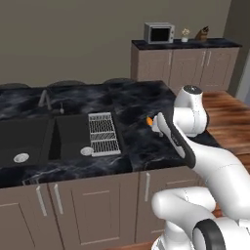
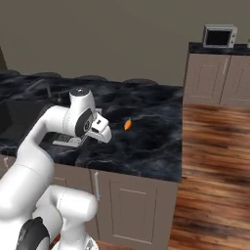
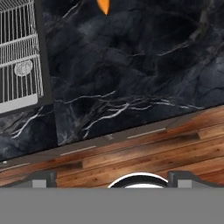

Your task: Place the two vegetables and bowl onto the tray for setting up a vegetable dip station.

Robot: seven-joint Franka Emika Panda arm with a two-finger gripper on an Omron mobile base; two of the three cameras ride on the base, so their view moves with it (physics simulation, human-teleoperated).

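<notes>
1. The claw [image 2: 103,131] hangs above the dark marble counter [image 2: 146,141], a little way in from its front edge, with its jaws spread wide apart and nothing between them.
2. In the hand view the two dark fingertips [image 3: 43,178] stand far apart at the bottom, over the counter's front edge and the wooden floor [image 3: 175,153] below it.
3. The carrot [image 2: 127,124], small, orange and tapered, lies on the counter just beyond the claw, towards the back edge, apart from the fingers; it also shows as an orange tip [image 3: 103,6] at the top of the hand view and peeks out beside the arm in the left base view [image 1: 149,120].
4. To the claw's left, a white wire rack [image 1: 103,133] sits in the right-hand corner of the black sink [image 1: 68,139]; a round drain [image 1: 86,151] lies just beside it.
5. A faucet [image 1: 46,100] rises behind the sink near the counter's back edge.
6. Pale cabinets with bar handles [image 1: 97,205] run under the counter.
7. Well apart, on a separate cabinet block along the far wall, stands a microwave [image 1: 159,33], with a small potted plant [image 1: 185,34] near it.
8. No brand, label or writing can be read on anything here.
</notes>
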